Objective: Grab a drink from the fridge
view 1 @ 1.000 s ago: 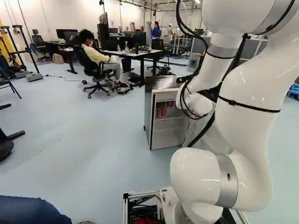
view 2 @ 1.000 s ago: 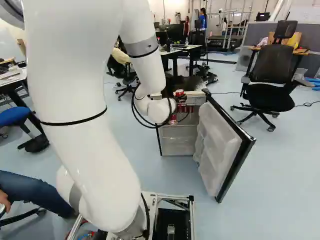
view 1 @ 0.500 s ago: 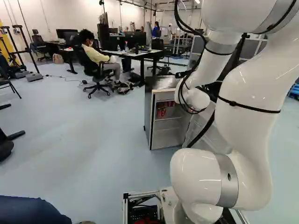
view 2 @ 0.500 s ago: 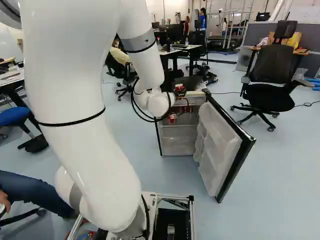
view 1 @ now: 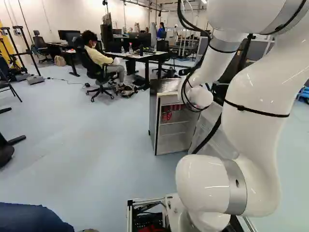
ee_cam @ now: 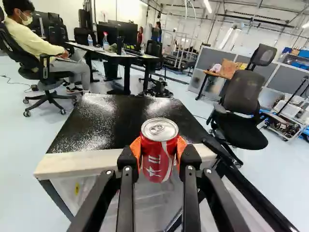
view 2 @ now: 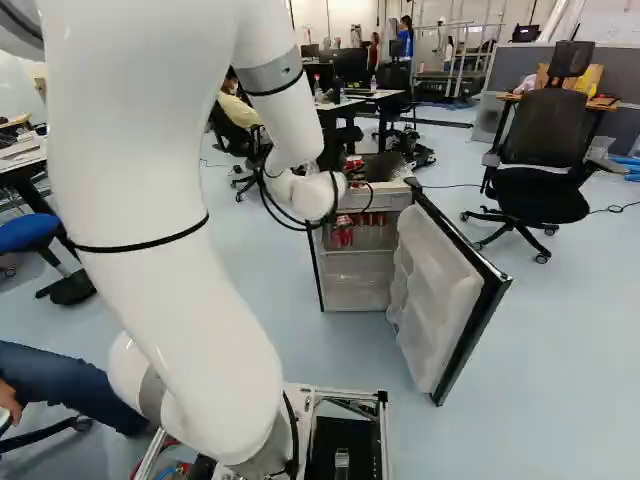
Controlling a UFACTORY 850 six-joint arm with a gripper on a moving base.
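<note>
The gripper (view 2: 356, 171) has 1 red can (ee_cam: 159, 150) pinched between its 2 orange pads (ee_cam: 135, 149), upright, out of the fridge (ee_cam: 116, 121) and near the front edge of its black top. Below, the door (view 2: 450, 290) hangs open, and more red cans (view 2: 345, 236) sit inside, up high.

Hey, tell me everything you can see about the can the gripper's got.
The can is red with white markings and looks like metal. Its silver lid has a pull tab lying flat and looks unopened. It stands roughly upright, held between the gripper's two orange pads, with the fridge's dark top beyond it in the wrist view.
</note>
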